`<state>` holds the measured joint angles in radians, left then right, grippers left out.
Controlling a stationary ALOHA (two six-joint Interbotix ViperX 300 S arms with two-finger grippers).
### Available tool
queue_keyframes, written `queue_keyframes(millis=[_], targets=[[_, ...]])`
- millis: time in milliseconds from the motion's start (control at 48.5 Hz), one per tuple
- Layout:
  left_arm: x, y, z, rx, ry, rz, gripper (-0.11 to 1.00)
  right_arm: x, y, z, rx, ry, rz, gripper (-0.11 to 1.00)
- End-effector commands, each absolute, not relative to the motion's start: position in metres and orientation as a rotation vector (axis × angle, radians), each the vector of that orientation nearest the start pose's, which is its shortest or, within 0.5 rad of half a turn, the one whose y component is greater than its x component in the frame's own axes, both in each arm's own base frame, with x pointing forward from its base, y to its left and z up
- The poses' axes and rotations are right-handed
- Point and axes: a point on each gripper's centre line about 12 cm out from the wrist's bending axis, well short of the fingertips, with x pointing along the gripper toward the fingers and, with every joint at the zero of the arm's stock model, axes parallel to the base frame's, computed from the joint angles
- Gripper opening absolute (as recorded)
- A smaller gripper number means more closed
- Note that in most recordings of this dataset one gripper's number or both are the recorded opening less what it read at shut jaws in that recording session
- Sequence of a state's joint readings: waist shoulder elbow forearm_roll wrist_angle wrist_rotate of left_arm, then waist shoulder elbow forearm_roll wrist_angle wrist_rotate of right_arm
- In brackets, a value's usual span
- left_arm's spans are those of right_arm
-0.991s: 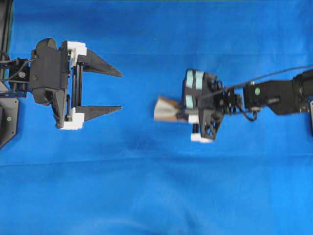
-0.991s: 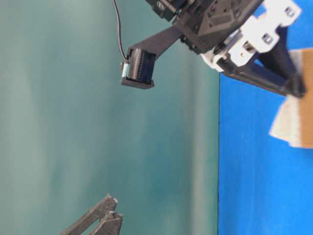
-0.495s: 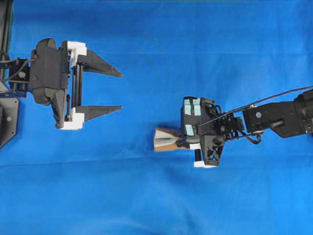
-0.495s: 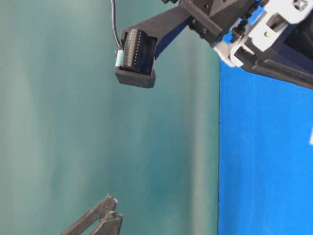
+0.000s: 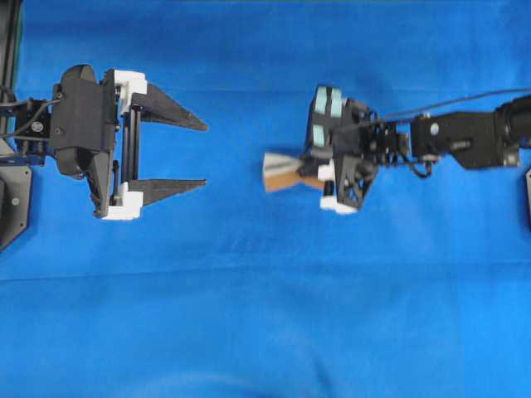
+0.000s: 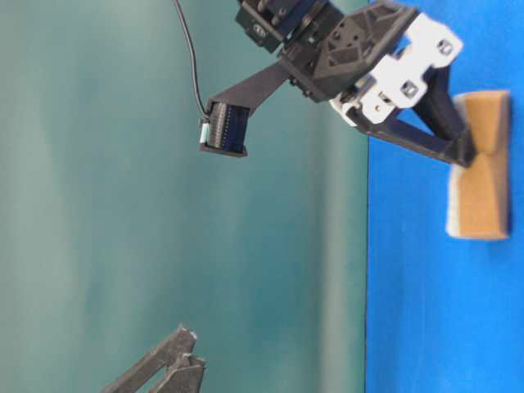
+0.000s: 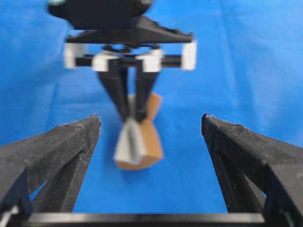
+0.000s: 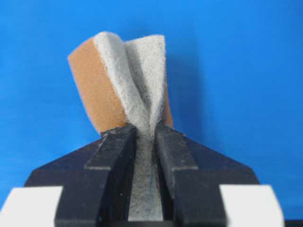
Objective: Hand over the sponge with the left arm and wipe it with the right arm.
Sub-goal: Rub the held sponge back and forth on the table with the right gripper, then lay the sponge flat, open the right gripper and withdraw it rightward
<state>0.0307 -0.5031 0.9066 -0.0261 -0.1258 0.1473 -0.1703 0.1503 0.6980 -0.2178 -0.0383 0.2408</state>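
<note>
My right tool (image 5: pixel 305 168) is clamped on the sponge (image 5: pixel 282 171), folding it, above the blue table (image 5: pixel 265 315). My left tool (image 5: pixel 199 153) stands wide apart, facing the sponge, well away.

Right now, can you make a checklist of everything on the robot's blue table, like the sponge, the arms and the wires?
Surface: blue cloth, wrinkled, no stains seen.
Job's things: sponge, grey-white face and orange foam, pinched and folded.
Clutter: nothing seen.
Grippers: right arm's tool shut on the sponge; left arm's tool open, holding nothing, apart from the sponge.
Cables: thin black cable along the right arm; another runs to a small black block.
Surroundings: teal backdrop beyond the cloth's edge.
</note>
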Motion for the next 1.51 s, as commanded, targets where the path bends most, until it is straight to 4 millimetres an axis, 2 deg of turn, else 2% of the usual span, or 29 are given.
queue_keyframes(millis=[0, 908, 949, 1053, 1135, 1321, 1486], targets=[[0.298, 0.009, 0.275, 0.115, 0.253, 0.018, 0.91, 0.380, -0.074, 0.115, 0.077, 0.773, -0.176, 0.21], [0.298, 0.009, 0.275, 0.122, 0.252, 0.017, 0.91, 0.383, -0.059, 0.116, 0.070, 0.759, -0.137, 0.20], [0.299, 0.009, 0.275, 0.122, 0.253, 0.017, 0.91, 0.383, -0.058, 0.116, 0.069, 0.760, -0.134, 0.26], [0.298, 0.009, 0.275, 0.121, 0.252, 0.016, 0.91, 0.384, -0.055, 0.116, 0.067, 0.760, -0.128, 0.58], [0.298, 0.009, 0.275, 0.122, 0.252, 0.017, 0.91, 0.385, -0.053, 0.117, 0.065, 0.757, -0.124, 0.72], [0.299, 0.009, 0.276, 0.124, 0.250, 0.017, 0.91, 0.386, -0.052, 0.119, 0.066, 0.753, -0.123, 0.74], [0.299, 0.009, 0.276, 0.127, 0.250, 0.015, 0.91, 0.385, -0.052, 0.135, 0.061, 0.719, -0.123, 0.74]])
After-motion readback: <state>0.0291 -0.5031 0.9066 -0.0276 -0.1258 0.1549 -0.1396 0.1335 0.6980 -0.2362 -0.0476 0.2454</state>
